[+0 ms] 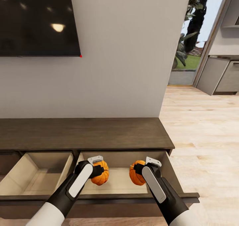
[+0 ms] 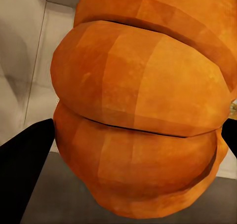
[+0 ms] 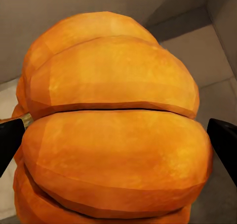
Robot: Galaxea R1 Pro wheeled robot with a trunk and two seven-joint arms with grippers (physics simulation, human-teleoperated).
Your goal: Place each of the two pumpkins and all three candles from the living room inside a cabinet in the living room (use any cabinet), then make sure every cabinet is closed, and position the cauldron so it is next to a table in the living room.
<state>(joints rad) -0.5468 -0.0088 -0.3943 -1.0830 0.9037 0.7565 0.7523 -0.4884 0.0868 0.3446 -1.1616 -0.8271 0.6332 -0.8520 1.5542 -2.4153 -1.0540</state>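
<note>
Two orange ribbed pumpkins hang over the open right drawer of the dark brown cabinet (image 1: 83,133). My left gripper (image 1: 99,170) is shut on the left pumpkin (image 1: 101,175), which looms close and orange (image 2: 143,110) between dark fingers (image 2: 24,169) in the left wrist view. My right gripper (image 1: 138,169) is shut on the right pumpkin (image 1: 135,174), likewise large (image 3: 113,135) in the right wrist view. Both pumpkins sit just above the pale drawer floor (image 1: 116,184). Candles, cauldron and table are out of view.
A second drawer (image 1: 36,176) stands open to the left, pale inside. A dark TV screen (image 1: 38,20) hangs on the white wall above the cabinet. Light wood floor (image 1: 205,136) runs to the right toward a doorway and grey kitchen units (image 1: 220,75).
</note>
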